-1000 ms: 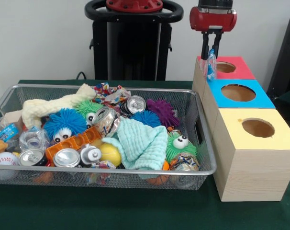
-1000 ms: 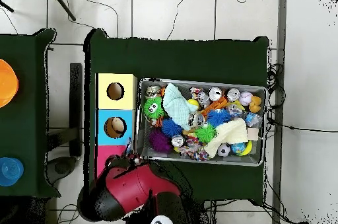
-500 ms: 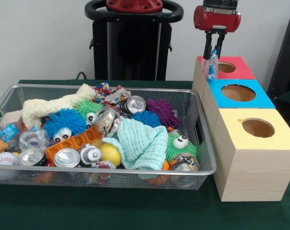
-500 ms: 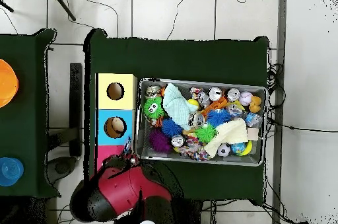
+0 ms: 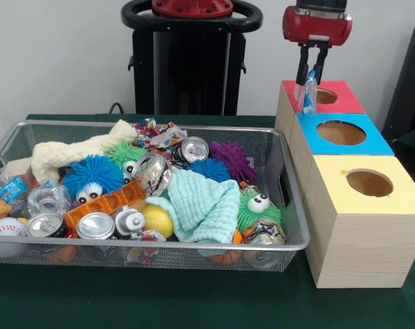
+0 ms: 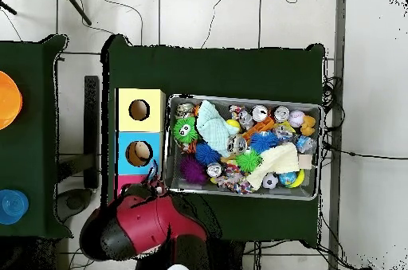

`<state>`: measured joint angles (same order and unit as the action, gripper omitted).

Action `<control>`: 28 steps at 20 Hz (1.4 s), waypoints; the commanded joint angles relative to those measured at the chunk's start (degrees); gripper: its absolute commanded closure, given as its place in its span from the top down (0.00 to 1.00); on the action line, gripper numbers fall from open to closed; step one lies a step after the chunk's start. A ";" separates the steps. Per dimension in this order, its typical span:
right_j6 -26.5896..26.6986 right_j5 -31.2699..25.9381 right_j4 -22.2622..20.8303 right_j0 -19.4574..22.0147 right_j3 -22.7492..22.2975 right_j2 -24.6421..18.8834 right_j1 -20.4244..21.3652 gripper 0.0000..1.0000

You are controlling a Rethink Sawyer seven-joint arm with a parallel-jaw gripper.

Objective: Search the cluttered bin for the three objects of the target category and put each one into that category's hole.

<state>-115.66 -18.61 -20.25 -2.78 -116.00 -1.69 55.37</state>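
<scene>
Clear crinkled plastic with blue print, apparently a crushed water bottle point(image 5: 305, 94), hangs pinched between the two black fingers of the gripper point(image 5: 309, 74), which is clenched on its upper end. In the front view the bottle dangles just beside the hole of the red box point(image 5: 339, 95), over that box's inner edge and not over the opening itself. The overhead view shows the red arm covering most of the red box, so the alignment with that box's hole cannot be checked from there.

Next along the row stand the blue box point(image 5: 366, 139) and then the yellow box point(image 5: 394, 194), each with a round hole in its top. Beside them the wire mesh bin point(image 5: 287, 179) is crowded with crushed soda cans point(image 5: 96, 225), fuzzy googly-eyed balls point(image 5: 92, 177), a mint-green cloth point(image 5: 206, 203) and a baseball point(image 5: 7, 227).

The step in hand looks like delivery: one target item is still being carried toward the blue box. The next move calls for carrying the bottle on over the blue box's hole, then releasing so the bottle falls in rather than catching on the rim.
</scene>
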 commanded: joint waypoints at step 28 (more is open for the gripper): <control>-12.01 -9.87 7.73 -12.29 13.87 9.82 -10.44 0.00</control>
<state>-115.66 -24.32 -14.68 -15.26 -105.12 5.89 49.13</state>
